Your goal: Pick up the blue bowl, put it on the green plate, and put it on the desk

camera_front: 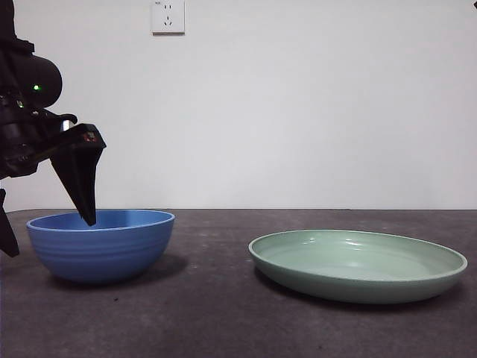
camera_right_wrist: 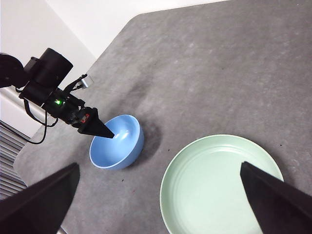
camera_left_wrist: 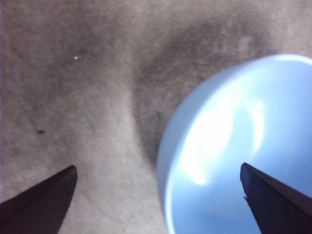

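Step in hand, as I read it: the pick-up of the blue bowl [camera_front: 100, 245]. Left gripper [camera_front: 46, 231] is down at the bowl's rim with jaws spread wide and nothing between them yet; in the left wrist view one jaw hangs over the bowl's inside, the other over bare desk [camera_left_wrist: 73, 97] outside the wall, so the rim sits between them. Front view shows one jaw tip dipping just past the rim on the side away from the plate.

Right gripper [camera_right_wrist: 156, 204] waits high above the table, jaws apart, empty, looking down on both dishes.

Next move, my judgement: lower a touch more if needed, close on the wall, lift straight, then carry across to the green plate [camera_front: 358, 265]. Thin wall and smooth glaze; I'd expect tilt or slip if the bite is shallow.

Bowl: medium blue, round, faint horizontal ridges outside, glossy highlight inside, empty, upright on the desk. Plate stands well apart from it, wide, shallow, pale green, also empty. Bowl not yet lifted
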